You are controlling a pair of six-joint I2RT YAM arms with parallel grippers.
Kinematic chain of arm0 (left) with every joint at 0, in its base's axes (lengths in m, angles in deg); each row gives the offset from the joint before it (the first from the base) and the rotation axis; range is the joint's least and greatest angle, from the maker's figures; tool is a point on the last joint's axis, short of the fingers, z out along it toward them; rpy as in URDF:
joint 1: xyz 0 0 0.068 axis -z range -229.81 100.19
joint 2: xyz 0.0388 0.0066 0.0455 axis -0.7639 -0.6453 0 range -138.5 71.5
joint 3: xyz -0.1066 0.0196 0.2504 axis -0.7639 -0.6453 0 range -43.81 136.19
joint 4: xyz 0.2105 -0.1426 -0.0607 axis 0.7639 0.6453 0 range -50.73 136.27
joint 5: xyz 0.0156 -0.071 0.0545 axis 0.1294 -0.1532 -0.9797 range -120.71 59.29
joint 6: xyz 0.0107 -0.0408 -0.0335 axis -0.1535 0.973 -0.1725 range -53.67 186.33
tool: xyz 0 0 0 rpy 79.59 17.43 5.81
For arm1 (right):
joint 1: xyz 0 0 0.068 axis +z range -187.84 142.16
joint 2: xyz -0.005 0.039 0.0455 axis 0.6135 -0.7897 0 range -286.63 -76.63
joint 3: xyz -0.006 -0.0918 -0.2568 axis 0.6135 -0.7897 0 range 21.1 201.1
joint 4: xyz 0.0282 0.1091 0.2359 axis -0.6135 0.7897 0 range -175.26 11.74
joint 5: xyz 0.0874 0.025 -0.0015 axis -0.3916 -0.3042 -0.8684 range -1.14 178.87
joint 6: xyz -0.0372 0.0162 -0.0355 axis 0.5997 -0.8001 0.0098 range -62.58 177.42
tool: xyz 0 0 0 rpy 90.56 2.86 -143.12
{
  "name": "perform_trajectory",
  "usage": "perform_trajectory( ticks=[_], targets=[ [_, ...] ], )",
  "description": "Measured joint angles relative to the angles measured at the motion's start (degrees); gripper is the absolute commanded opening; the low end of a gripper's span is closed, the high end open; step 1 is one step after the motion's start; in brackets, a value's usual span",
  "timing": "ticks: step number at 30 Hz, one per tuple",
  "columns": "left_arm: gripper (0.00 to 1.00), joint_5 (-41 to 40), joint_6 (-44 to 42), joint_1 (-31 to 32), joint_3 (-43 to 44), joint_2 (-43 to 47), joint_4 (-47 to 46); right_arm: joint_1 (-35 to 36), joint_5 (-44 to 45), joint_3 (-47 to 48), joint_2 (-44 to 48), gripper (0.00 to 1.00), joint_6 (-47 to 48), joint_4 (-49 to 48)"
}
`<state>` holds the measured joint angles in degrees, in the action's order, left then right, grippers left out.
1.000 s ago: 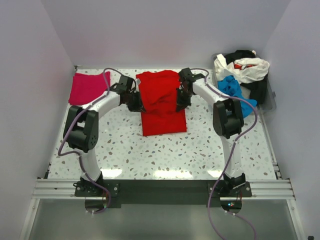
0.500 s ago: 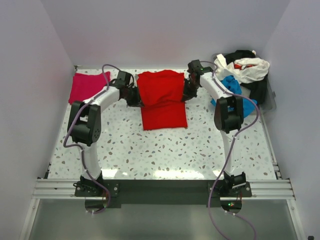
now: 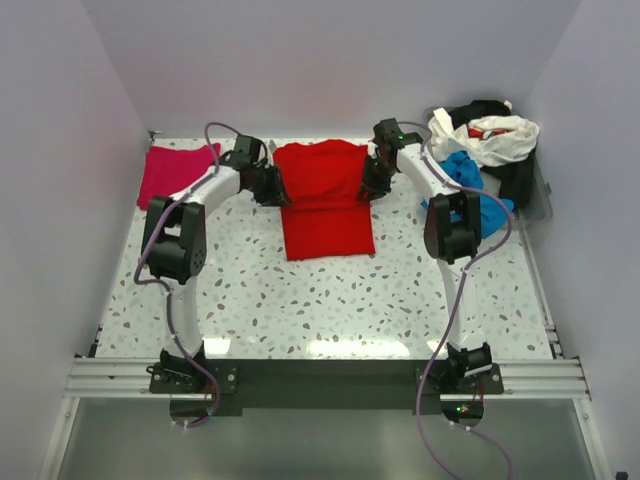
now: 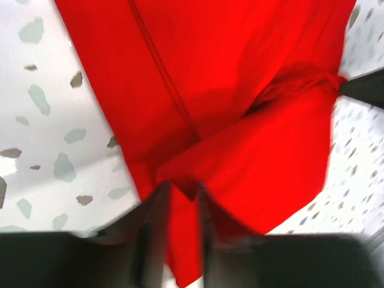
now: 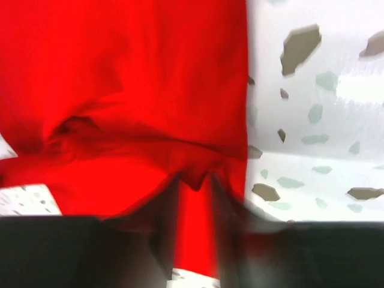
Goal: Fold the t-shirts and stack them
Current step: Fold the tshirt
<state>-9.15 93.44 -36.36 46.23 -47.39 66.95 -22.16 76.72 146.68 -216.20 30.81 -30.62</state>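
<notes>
The large red t-shirt (image 3: 325, 195) lies partly folded at the table's far middle. My left gripper (image 3: 273, 190) is opening at its left edge, and my right gripper (image 3: 367, 188) is opening at its right edge. In the left wrist view (image 4: 183, 195) a fold of red cloth (image 4: 240, 120) sits between the fingers. The right wrist view (image 5: 195, 186) shows the same with red cloth (image 5: 120, 90). A magenta-pink t-shirt (image 3: 175, 172) lies folded at the far left. A bright blue shirt (image 3: 468, 180), white shirt (image 3: 490, 140) and black shirt (image 3: 515, 180) lie heaped at the far right.
The heap of shirts sits in a container (image 3: 540, 195) at the table's far right edge. White walls close in the back and both sides. The speckled table top (image 3: 330, 300) stretches in front of the red shirt.
Both grippers have carried the red shirt's upper layer away from me toward the far edge, and the fold now lies flatter and longer.
</notes>
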Motion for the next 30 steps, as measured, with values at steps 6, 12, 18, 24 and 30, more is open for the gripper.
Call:
perform_trajectory(
  ticks=[6, 12, 18, 24, 30],
  targets=[
    [0.80, -1.49, 1.99, -1.09, 3.82, -0.20, -1.57, -0.55, -0.48, 1.46, 1.07, 0.72, -2.36, -3.32],
    [0.81, -2.27, 2.25, -1.86, 0.04, 5.49, -5.44, -0.85, -1.07, -4.26, 8.07, 0.72, -2.80, -7.43],
    [0.81, -2.47, 0.48, 0.98, -13.05, 12.74, -6.71, -0.85, -1.66, -18.82, 18.34, 0.72, -1.51, -9.97],
    [0.82, -3.69, -0.28, 6.01, -22.67, 16.52, -5.70, -0.85, -2.73, -35.82, 24.48, 0.72, -0.57, -11.89],
    [0.78, -5.31, -0.22, 8.07, -27.28, 20.37, -5.84, -0.46, -3.87, -44.76, 25.97, 0.71, -0.70, -13.62]
  ],
)
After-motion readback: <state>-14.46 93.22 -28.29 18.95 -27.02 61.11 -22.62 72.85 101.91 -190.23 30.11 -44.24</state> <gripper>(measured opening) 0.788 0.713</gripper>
